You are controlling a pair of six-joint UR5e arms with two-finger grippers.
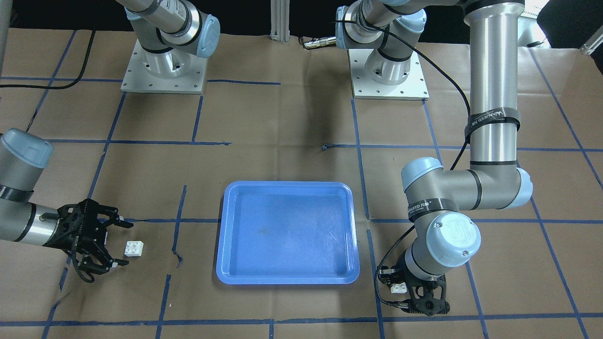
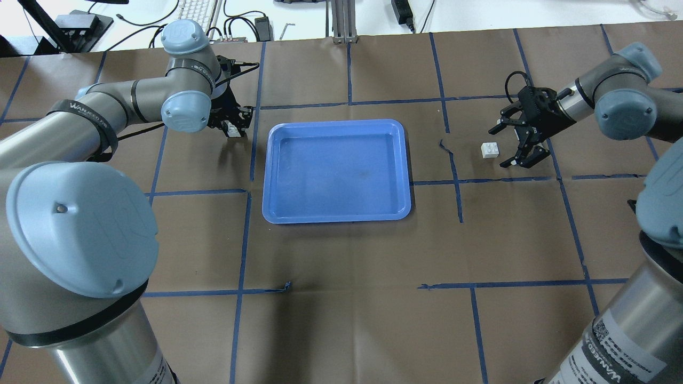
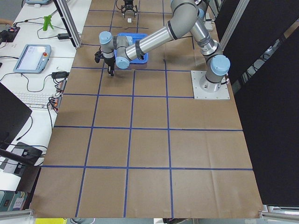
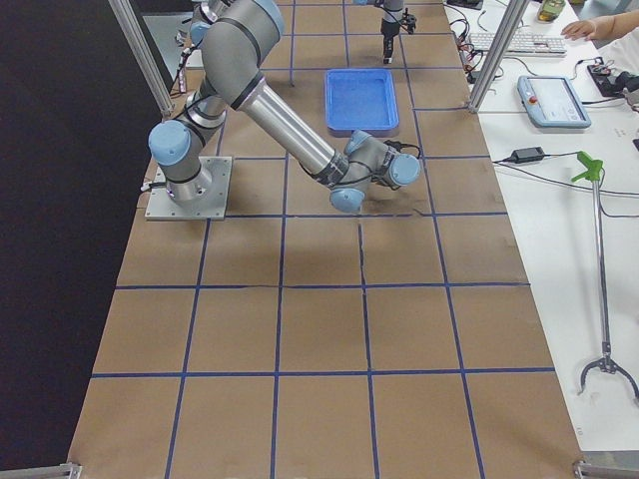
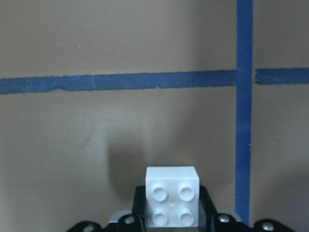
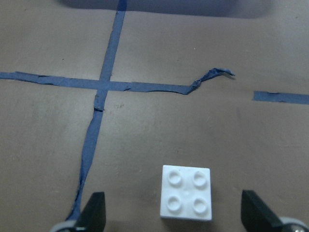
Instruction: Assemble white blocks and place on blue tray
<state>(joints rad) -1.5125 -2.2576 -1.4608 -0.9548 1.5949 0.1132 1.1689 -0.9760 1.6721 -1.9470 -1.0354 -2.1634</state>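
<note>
Clamping a white block (image 5: 173, 203), the left end effector (image 2: 232, 128) sits beside the tray (image 2: 336, 170); the right end effector (image 2: 499, 145) is spread around the other block (image 2: 490, 150).

The tray (image 2: 336, 170) sits mid-tabletop (image 2: 347, 266). Off to its left, just beside the far corner, the left tool (image 2: 233, 126) has the first block (image 2: 232, 128) pinched between its fingers, outside the tray. Over on the right, well apart from the tray, the second block (image 2: 490, 150) rests on the tabletop between the right tool's (image 2: 500, 145) spread fingers, touching neither.
</note>
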